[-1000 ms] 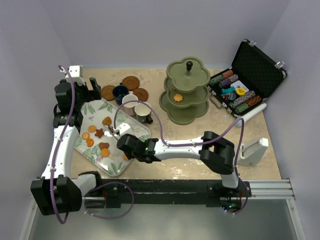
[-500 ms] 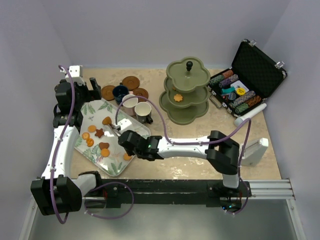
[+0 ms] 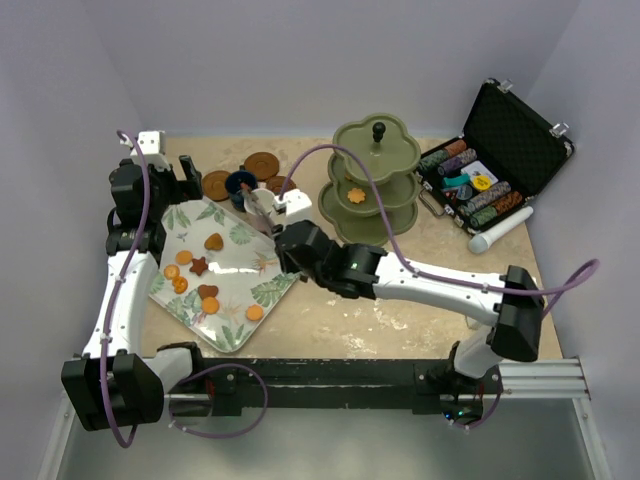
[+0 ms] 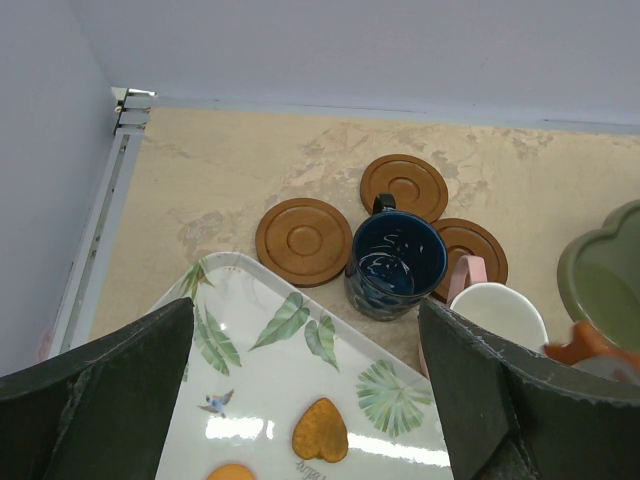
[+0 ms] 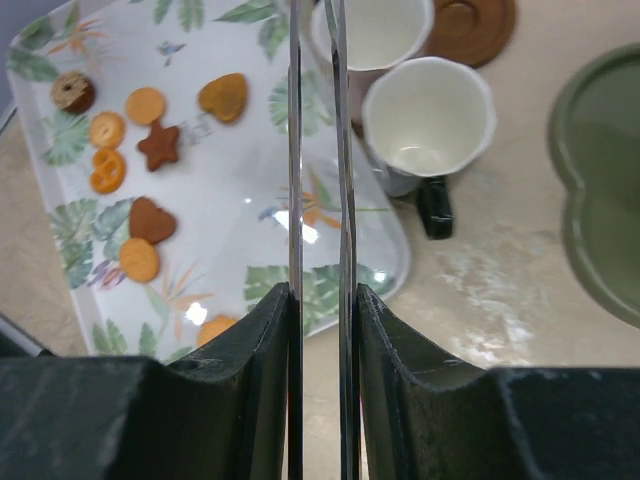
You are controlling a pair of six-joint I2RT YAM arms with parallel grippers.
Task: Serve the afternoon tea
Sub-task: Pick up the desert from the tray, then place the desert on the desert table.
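My right gripper (image 5: 318, 290) is shut on a pair of thin metal tongs (image 5: 296, 150), held above the tray's back corner beside the cups; in the top view the right gripper (image 3: 285, 243) sits there. The tong tips are out of the right wrist view. An orange-brown biscuit (image 4: 588, 344) shows in the air by the olive stand (image 3: 372, 185). The pinkish-white cup (image 5: 375, 30), cream cup (image 5: 428, 115) and navy cup (image 4: 397, 265) stand among three brown saucers (image 4: 303, 227). My left gripper (image 4: 305, 385) hangs open over the tray's far corner.
The leaf-patterned tray (image 3: 262, 262) carries several biscuits (image 3: 198, 266). One orange biscuit (image 3: 356, 195) lies on the stand's middle tier. An open black case of poker chips (image 3: 495, 165) and a white cylinder (image 3: 500, 230) sit at the back right.
My right arm has swung from over the tray's middle back and to the right, toward the cups and stand, carrying the tongs. The left arm has not moved.
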